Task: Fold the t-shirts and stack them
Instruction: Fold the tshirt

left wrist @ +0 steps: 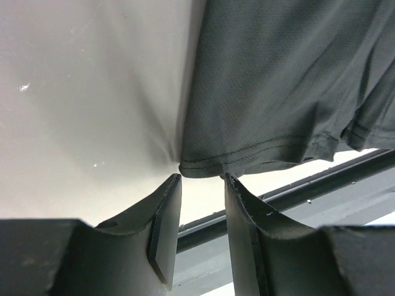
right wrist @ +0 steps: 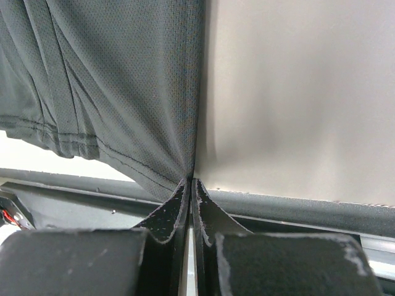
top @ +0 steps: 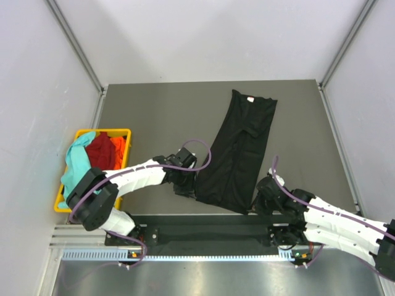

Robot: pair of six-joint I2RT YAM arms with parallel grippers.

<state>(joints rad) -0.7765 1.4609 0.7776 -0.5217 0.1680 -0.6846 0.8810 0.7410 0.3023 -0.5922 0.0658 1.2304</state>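
Observation:
The black t-shirt (top: 237,148) lies as a long narrow strip on the grey table, with its white neck label (top: 250,99) at the far end. My left gripper (top: 190,190) is open at the shirt's near left hem corner. In the left wrist view the hem corner (left wrist: 203,166) sits just at the tips of the open gripper (left wrist: 202,179). My right gripper (top: 258,203) is shut on the near right hem corner. The right wrist view shows the cloth (right wrist: 123,92) pinched between the closed fingertips (right wrist: 191,182). The teal (top: 77,161), red (top: 100,151) and orange (top: 118,147) shirts lie in the basket.
The yellow plastic basket (top: 126,132) stands at the table's left edge. The table's near edge and a black rail (top: 203,219) run close by both grippers. Grey walls enclose the table on three sides.

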